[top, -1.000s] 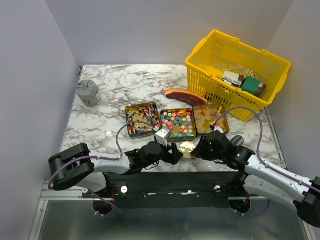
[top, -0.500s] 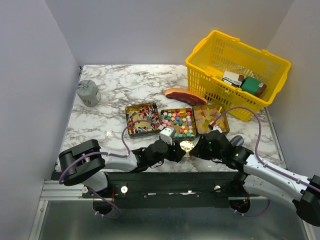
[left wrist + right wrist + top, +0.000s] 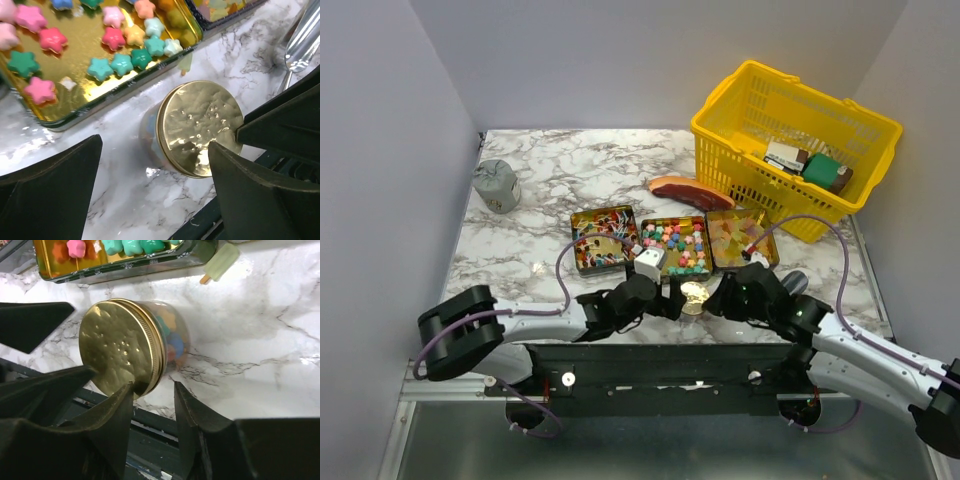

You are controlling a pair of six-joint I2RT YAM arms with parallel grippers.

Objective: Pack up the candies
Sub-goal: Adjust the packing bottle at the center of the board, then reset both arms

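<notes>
Candies (image 3: pixel 675 248) mostly lie loose in three tins (image 3: pixel 115 91), only a few showing inside the gold-lidded jar (image 3: pixel 172 340) at the table's (image 3: pixel 550 170) near edge, so packing looks barely begun; my left claw (image 3: pixel 155 145) gapes wide about the lid (image 3: pixel 200 127), my right claw (image 3: pixel 154 387) straddles its rim, grip unclear.

Top view looks down from high behind, covering whole surface (image 3: pixel 520 250); both wrist views close, angled down, sharing gold-lidded jar (image 3: pixel 200 127).
</notes>
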